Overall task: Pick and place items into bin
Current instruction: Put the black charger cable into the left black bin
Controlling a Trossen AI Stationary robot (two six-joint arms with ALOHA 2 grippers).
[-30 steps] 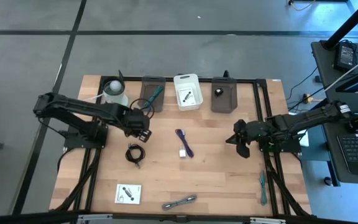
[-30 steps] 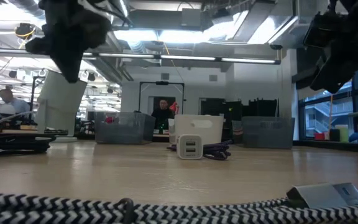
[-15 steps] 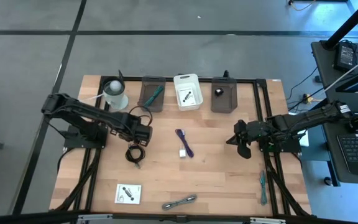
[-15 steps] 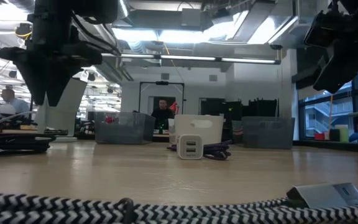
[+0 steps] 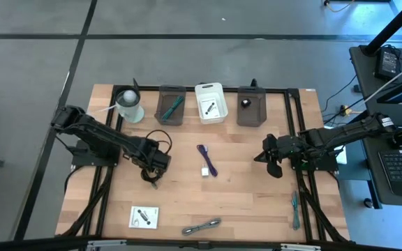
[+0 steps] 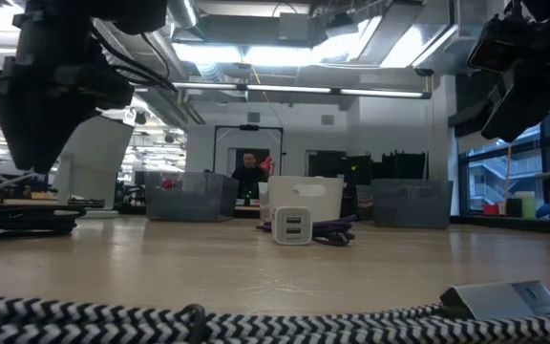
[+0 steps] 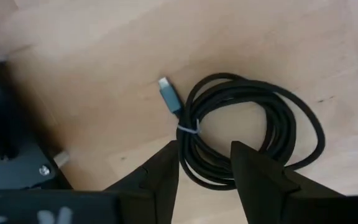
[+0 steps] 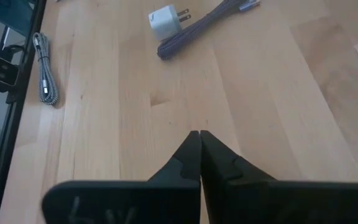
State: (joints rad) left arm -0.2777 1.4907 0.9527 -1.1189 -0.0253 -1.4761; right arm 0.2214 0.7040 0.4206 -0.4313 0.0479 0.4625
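Observation:
My left gripper (image 5: 156, 160) is open and points down just over the coiled black cable (image 5: 150, 172). In the left wrist view its fingers (image 7: 204, 155) stand above the near side of the coil (image 7: 253, 127) without touching it. The cable lies flat on the table, its grey plug (image 7: 168, 93) sticking out. In the low view the left gripper (image 6: 38, 143) hangs above the tabletop. My right gripper (image 5: 269, 157) waits shut near the table's right side (image 8: 199, 142). A purple cable (image 5: 206, 159) with a white charger (image 5: 205, 171) lies mid-table.
Three bins line the far edge: a dark one (image 5: 171, 104) with a teal tool, a white one (image 5: 210, 102) with a card, a dark one (image 5: 251, 106) with a small cube. Cup with ball (image 5: 129, 103) far left. White card (image 5: 144, 217), braided cable (image 5: 202, 226), teal tool (image 5: 295, 209) near edge.
My left gripper has moved from beside the left dark bin toward the near edge and come over the coiled black cable, tipping to point down and lowering. The cable and the right arm have stayed where they were.

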